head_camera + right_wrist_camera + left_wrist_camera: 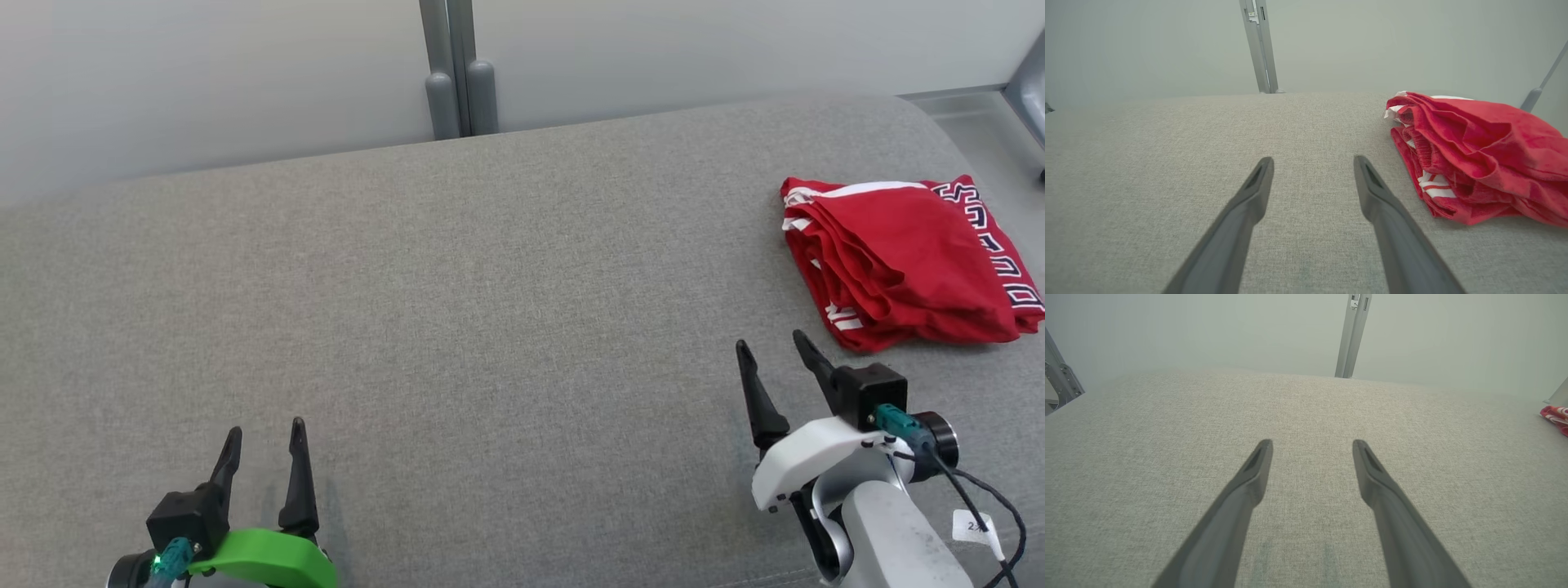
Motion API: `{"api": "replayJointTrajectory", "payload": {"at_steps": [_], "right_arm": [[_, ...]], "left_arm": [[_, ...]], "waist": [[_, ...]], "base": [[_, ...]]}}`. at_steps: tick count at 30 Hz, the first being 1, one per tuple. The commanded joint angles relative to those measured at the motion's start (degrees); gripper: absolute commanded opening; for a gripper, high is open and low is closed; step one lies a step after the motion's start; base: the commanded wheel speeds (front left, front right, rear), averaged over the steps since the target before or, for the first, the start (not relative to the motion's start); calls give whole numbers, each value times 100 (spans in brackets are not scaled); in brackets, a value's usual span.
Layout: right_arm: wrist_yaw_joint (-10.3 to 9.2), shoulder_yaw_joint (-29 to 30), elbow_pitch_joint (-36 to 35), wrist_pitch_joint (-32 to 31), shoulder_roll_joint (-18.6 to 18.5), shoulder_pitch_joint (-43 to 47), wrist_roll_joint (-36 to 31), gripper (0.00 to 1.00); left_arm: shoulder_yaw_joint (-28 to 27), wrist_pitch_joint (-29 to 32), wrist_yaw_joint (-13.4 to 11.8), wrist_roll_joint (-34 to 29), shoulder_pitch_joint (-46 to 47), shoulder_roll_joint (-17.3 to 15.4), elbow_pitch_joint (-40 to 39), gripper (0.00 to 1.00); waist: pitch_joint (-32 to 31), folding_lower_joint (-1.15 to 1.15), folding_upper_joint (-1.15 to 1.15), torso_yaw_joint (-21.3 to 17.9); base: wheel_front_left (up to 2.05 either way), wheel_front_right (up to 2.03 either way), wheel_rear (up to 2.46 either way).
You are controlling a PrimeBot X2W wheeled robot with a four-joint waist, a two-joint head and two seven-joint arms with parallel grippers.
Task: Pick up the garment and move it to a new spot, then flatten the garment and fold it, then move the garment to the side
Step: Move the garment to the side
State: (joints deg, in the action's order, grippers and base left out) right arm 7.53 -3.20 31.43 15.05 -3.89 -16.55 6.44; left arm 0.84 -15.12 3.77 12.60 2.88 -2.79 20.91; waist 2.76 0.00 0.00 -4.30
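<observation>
Left fingers (299,478) spread wide, empty, above the cushion (490,286); right fingers (757,396) equally wide, near the folded garment (898,253).

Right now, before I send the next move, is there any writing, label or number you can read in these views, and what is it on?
Red garment: navy and white block lettering along its right edge, sideways and partly folded under; not readable as a word.
White tag hanging at the lower right of the head view: a short dark mark, too small and blurred to read.
No other text is visible.
</observation>
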Motion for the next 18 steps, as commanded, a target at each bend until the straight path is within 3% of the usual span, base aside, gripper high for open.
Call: {"api": "replayJointTrajectory", "payload": {"at_steps": [1,9,18], "right_arm": [[-11,-56,-79,11,27,134,-72,100],[-11,-233,-347,11,77,383,-444,100],[-12,-284,-560,11,90,563,-427,100]], "left_arm": [[-42,3,-41,42,-92,-26,-35,100],[-133,3,-222,-4,-249,-26,-160,100],[-172,3,-287,-7,-347,-26,-168,100]], "waist": [[-141,0,0,8],[-308,0,0,-73],[-397,0,0,-99]], "base": [[0,0,0],[0,0,0],[0,0,0]]}}
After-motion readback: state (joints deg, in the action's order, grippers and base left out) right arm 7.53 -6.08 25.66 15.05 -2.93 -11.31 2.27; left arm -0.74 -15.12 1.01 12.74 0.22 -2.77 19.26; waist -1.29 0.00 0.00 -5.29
